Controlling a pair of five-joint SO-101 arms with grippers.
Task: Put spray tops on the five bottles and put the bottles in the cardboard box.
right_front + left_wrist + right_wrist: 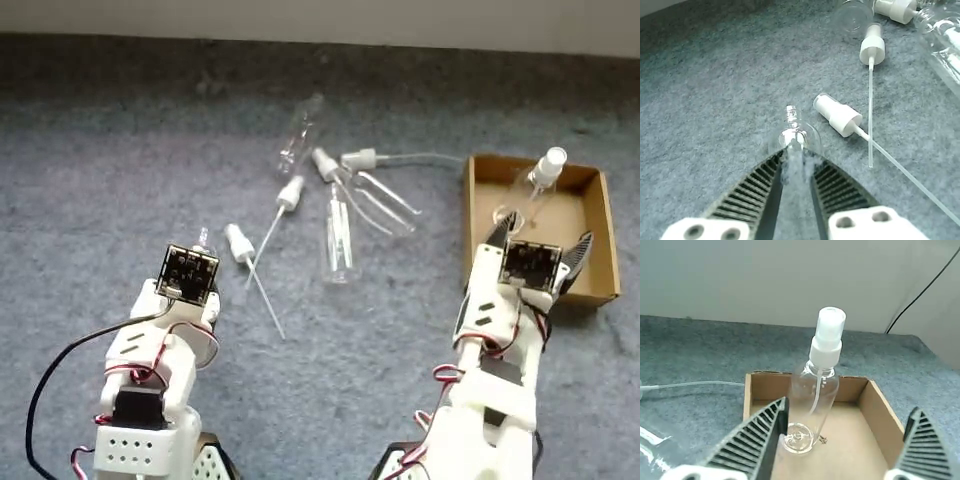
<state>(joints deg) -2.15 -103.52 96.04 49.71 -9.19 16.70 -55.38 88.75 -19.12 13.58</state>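
Left gripper (796, 159): jaws clamped on a clear bottle (792, 136), gripped low on the body. The open neck points away from the wrist and stays free. My read is that this grip leaves the neck clear to take a top. Can't tell if the bottle rests on the grey carpet (715, 90) or sits just above it. Nearest spray top (837, 116) lies just beside that neck with its dip tube trailing off. A second top (872, 47) lies a bit farther out.

Right gripper (847, 412): jaws spread wide, holding nothing, hovering over the near edge of the cardboard box (875, 395). Box contents: one capped bottle (815, 390), roughly upright, top fitted, tube visible inside, apart from both fingers. Reads as a release pose, but that's judgement only.

Farther out between the arms, three bottles lie on their sides: middle bottle (338, 235), side bottle (388, 207) and far bottle (298, 135). Two far tops (325, 163) (360, 158) lie near them. Can't tell if either is seated.

Estimate: one of five done.
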